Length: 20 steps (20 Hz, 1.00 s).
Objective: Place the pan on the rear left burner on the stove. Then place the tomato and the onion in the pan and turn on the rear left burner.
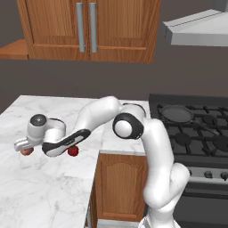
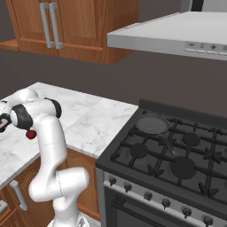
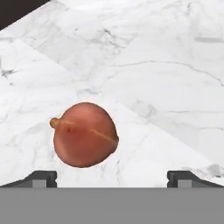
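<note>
Right now my hand view looks down on the onion (image 3: pixel 85 134), an orange-brown ball with a small nub at one end, lying on the white marble desk (image 3: pixel 166 78). My pincer (image 3: pixel 112 178) is spread wide and grasps nothing: one dark tip shows at each lower corner, with the onion lying between them, closer to the left tip, and I see no contact with either.

From the left base view I see my arm reaching out low to the left over the desk (image 1: pixel 53 187), with the hand close above the surface. The onion (image 1: pixel 26 151) peeks out under the hand's far end, and the tomato (image 1: pixel 73 151), a dark red ball, lies on the desk just beside the forearm, a little apart from the onion. In the right base view the tomato (image 2: pixel 30 134) shows as a small red ball just behind my arm's upper link, near the front edge of the desk (image 2: pixel 93 119).

The pan (image 1: pixel 177 114) sits on the rear left burner of the stove (image 1: pixel 209 151), with its handle pointing toward the middle of the grates. The right base view shows the same: pan (image 2: pixel 152 123) at the back left of the stove (image 2: pixel 177 177), with nothing in it. I cannot make out the burner cap beneath it. Both vegetables are well apart from the pan.
</note>
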Tool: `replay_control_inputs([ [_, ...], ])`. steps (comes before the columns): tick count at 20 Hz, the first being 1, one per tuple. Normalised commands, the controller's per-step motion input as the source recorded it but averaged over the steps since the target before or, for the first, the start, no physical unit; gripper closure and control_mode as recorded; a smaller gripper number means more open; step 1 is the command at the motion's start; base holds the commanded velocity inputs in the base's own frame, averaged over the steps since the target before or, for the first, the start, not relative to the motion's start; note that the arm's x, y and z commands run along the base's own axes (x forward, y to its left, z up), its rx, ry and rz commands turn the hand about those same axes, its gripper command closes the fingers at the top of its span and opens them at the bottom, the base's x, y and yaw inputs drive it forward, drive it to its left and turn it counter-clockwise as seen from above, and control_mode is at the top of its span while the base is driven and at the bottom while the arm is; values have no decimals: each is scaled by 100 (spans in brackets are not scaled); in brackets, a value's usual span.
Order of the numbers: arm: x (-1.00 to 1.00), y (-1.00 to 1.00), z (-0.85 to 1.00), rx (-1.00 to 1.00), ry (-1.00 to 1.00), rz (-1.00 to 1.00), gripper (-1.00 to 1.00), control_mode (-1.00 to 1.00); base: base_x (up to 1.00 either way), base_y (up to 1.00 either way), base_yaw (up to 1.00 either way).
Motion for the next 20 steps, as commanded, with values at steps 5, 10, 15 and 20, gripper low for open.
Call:
replay_control_inputs([
  [5, 27, 37, -17, 0, 8, 0, -100, -100, 0, 0, 0],
  [10, 26, 33, -19, 0, 12, 0, -100, -100, 0, 0, 0],
  [15, 20, 15, -24, 0, 2, 0, -100, -100, 0, 0, 0],
  [20, 9, 18, -32, -4, 4, 0, 100, -100, 0, 0, 0],
])
